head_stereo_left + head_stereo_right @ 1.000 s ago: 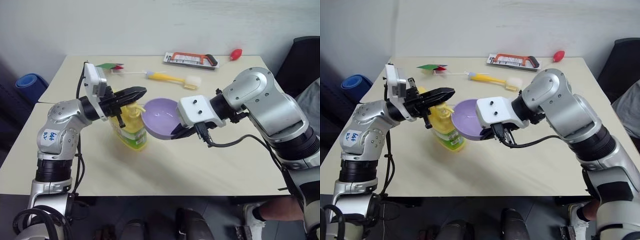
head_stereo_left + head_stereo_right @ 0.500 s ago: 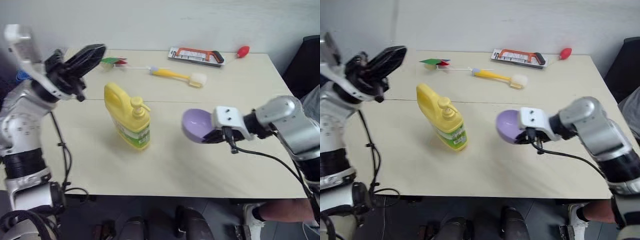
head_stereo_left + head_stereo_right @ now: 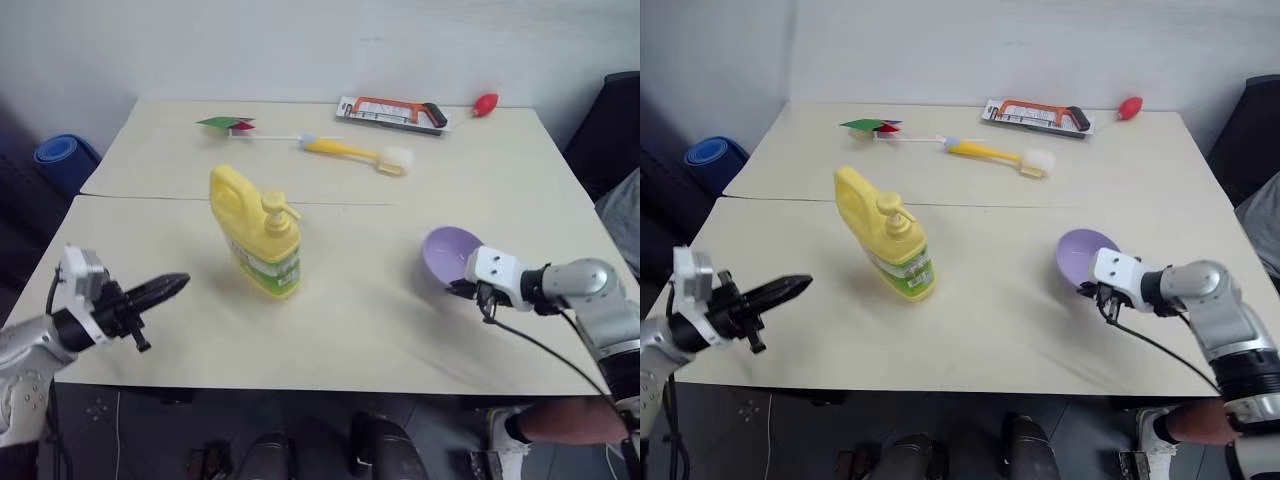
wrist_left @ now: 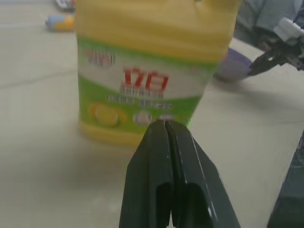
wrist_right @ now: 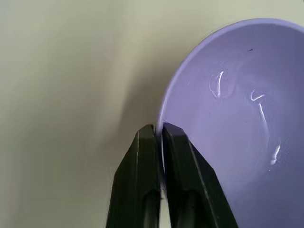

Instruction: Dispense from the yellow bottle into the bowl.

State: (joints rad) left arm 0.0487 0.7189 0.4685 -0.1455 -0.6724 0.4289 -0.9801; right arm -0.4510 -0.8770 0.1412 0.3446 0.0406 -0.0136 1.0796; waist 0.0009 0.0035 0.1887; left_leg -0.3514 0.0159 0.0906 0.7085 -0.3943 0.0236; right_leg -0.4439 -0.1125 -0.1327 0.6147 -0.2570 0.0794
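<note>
Bottle [image 3: 257,239] stands upright mid-tabletop [image 3: 350,330]. Right of it, our right pincer [image 5: 159,130] pinches the bowl [image 3: 450,254] rim. Our left pincer [image 3: 170,287], closed and empty, hangs left of it.

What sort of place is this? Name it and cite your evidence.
Probably a lab or workshop test setup, not a kitchen: a plain table against a bare wall, holding a packaged hacksaw, a brush and a yellow bottle.

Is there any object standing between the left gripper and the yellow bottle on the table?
No. Bare table lies between the left gripper and the bottle. The brush and saw lie far behind it.
</note>
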